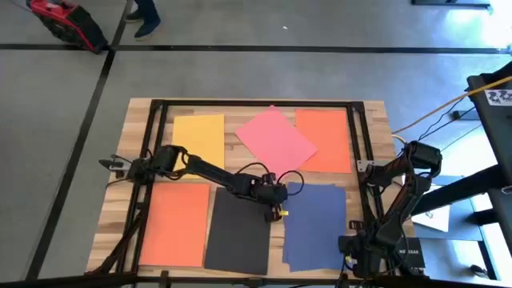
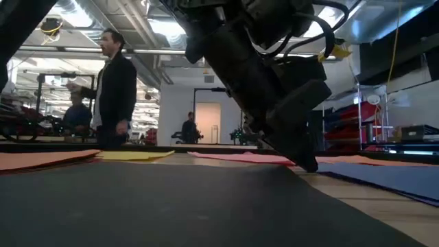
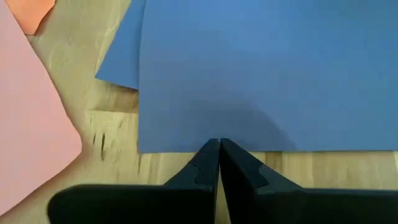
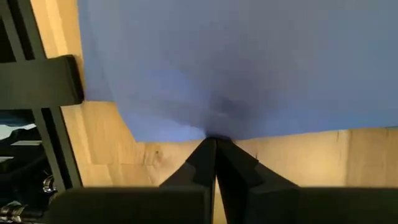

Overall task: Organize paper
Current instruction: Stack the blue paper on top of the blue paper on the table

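- Several thin sheets are lying flat; the dark blue paper (image 1: 315,226) is looking limp and slippery, best pinched at its edge
- Left gripper (image 1: 279,210) is hovering at that edge, fingers pressed together, holding nothing
- Right gripper (image 4: 215,144) is waiting, fingers likewise closed and empty

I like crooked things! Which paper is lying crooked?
The pink paper. It is turned at an angle and overlaps an orange sheet; the others lie nearly square to the table.

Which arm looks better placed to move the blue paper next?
Probably the left. Its claw reaches over the table's middle, shut, tips at the dark blue paper's edge. The right claw, also shut, stays folded back at the table's right edge, near that paper's far side.
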